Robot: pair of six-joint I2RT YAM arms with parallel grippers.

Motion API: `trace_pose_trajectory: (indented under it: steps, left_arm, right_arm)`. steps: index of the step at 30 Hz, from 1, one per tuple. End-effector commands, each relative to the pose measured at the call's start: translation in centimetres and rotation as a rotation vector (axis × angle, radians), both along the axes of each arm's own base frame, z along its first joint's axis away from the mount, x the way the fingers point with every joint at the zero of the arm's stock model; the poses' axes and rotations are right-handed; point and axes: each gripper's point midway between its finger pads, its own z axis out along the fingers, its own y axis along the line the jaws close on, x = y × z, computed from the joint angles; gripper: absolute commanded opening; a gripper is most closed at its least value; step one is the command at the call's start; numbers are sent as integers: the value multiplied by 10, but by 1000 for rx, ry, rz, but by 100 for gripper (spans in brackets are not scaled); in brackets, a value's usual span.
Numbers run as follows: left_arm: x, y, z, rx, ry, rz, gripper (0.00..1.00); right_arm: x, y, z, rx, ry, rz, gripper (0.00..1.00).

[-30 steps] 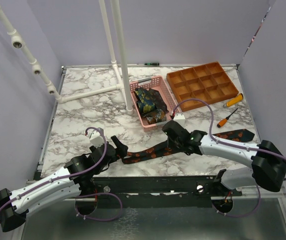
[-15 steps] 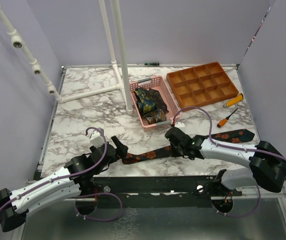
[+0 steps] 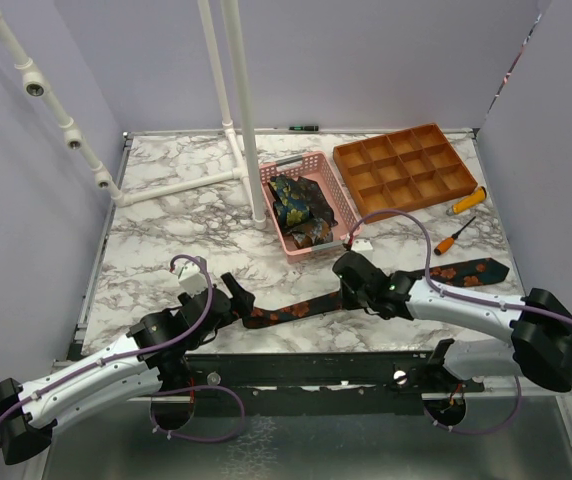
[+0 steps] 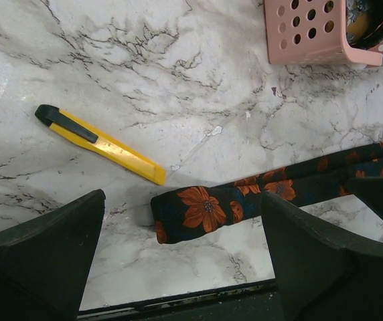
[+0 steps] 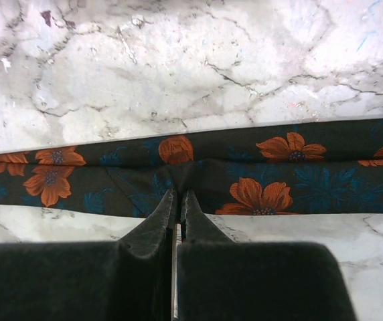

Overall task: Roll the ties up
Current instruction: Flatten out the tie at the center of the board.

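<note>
The table (image 3: 166,220) is white marble with grey lines. Light purple walls stand around it. A white pipe frame (image 3: 241,110) stands at the back. A pink basket (image 3: 338,205) sits in the middle of the table and holds dark ties (image 3: 296,205) with yellow and blue patterns. Next to it is an orange tray (image 3: 386,138) with many little boxes. An orange screwdriver lies near the right wall. A yellow knife (image 4: 101,144) lies close to the front edge.

The flower tie (image 3: 291,312) lies flat in a long strip along the front of the table. The left gripper (image 4: 183,197) is spread wide, with the tie's folded end between its fingers but not touching them. The right gripper (image 5: 177,194) is squeezed tight, pinching the middle of the flower tie.
</note>
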Motion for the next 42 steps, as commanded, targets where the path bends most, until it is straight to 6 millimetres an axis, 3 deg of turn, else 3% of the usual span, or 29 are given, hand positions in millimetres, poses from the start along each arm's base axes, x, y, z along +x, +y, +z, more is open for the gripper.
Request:
trace_pose_trajectory:
  steps: [1, 9, 17, 18, 21, 24, 29, 34, 38, 42]
  left_arm:
    - [0, 0, 10, -19, -8, 4, 99]
    - [1, 3, 10, -7, -20, 9, 99]
    - [9, 17, 34, -196, -108, 157, 99]
    - [10, 20, 36, -230, -122, 177, 99]
    - [9, 29, 50, -317, -187, 191, 99]
    - [7, 34, 60, -366, -223, 194, 99]
    - [6, 7, 49, -157, -140, 43, 95]
    - [7, -48, 42, 40, -27, -212, 87]
    - [-2, -95, 35, -7, 15, -396, 80]
    - [-11, -108, 20, -31, 48, -435, 72]
  right_arm:
    - [10, -3, 14, -12, -67, -14, 0]
    - [14, -4, -7, -67, -62, -2, 0]
    - [19, 10, -13, -46, -68, 41, 1]
    - [17, 11, -15, -42, -56, 45, 10]
    - [12, 6, -15, -34, -43, 26, 52]
    - [9, -5, -5, -31, -60, -10, 74]
    - [12, -31, 16, -19, -98, -103, 77]
    - [32, -56, 17, 112, -43, -231, 70]
    - [49, -64, 13, 176, -21, -327, 65]
    - [56, -72, -3, 210, 31, -415, 63]
